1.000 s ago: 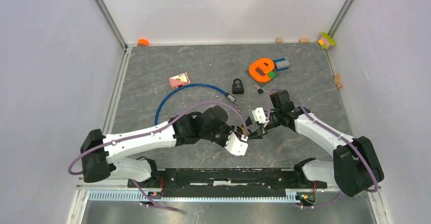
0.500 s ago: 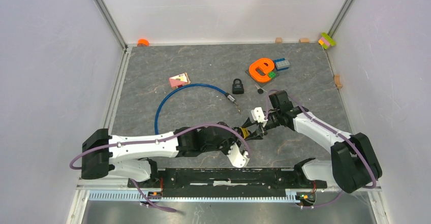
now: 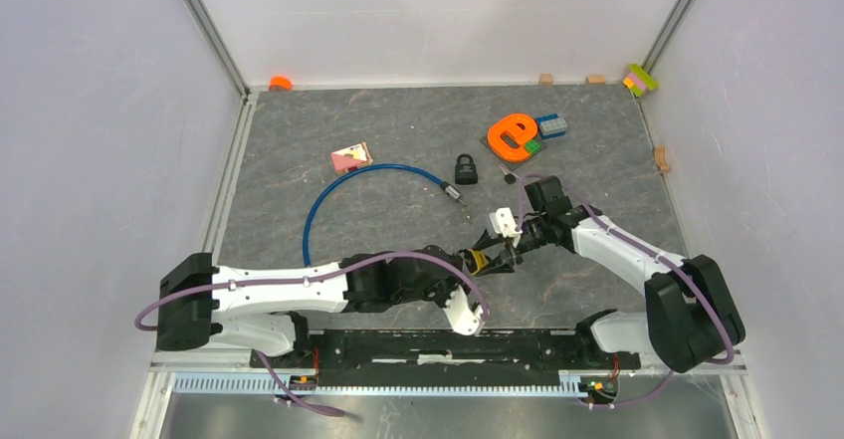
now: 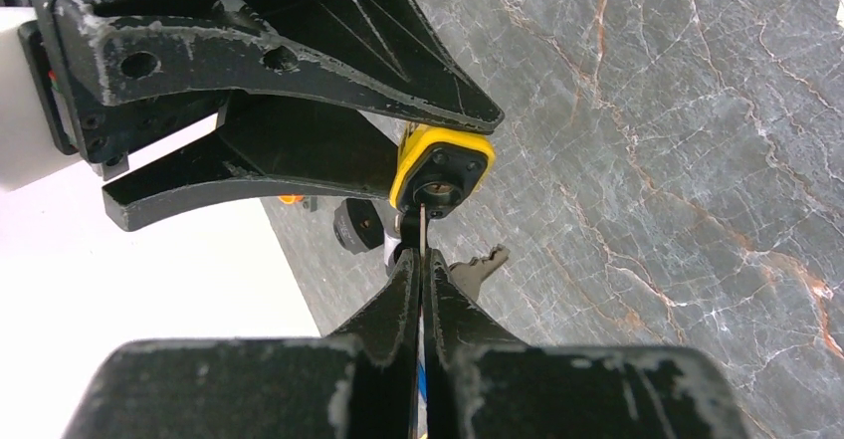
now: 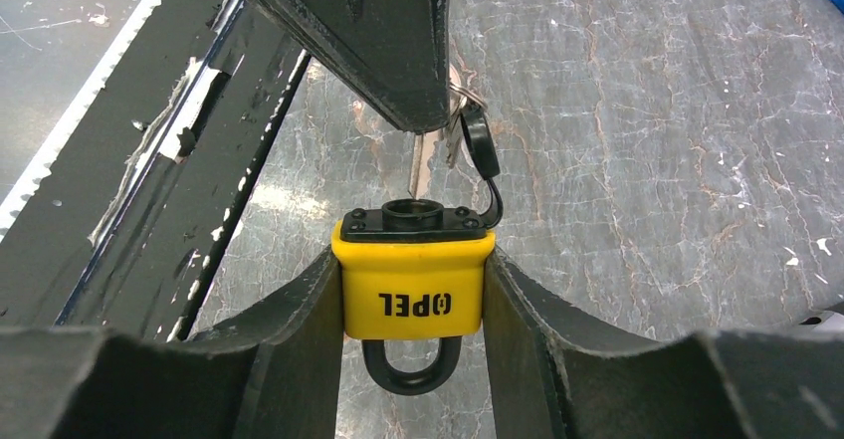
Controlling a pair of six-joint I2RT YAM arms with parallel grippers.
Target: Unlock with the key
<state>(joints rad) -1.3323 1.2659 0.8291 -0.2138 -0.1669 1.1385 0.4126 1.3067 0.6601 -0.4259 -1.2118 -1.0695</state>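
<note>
Turned since a second ago: left gripper [image 4: 418,260], still clamped on the thin silver key [image 4: 421,225], which we log pointing lengthwise at the keyway of the yellow black-shackled padlock [image 5: 413,295] pinched in the right gripper [image 5: 413,260] just ahead; whether the tip has entered, we cannot tell.

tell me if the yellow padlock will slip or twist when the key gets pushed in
Probably stays put: the right gripper clamps the yellow padlock squarely on its flat sides. It looks rigid, likely dense for its size. Its smooth casing might slide back a little if the key in the left gripper pushes hard; the black dust cap hangs loose and may flop.
</note>
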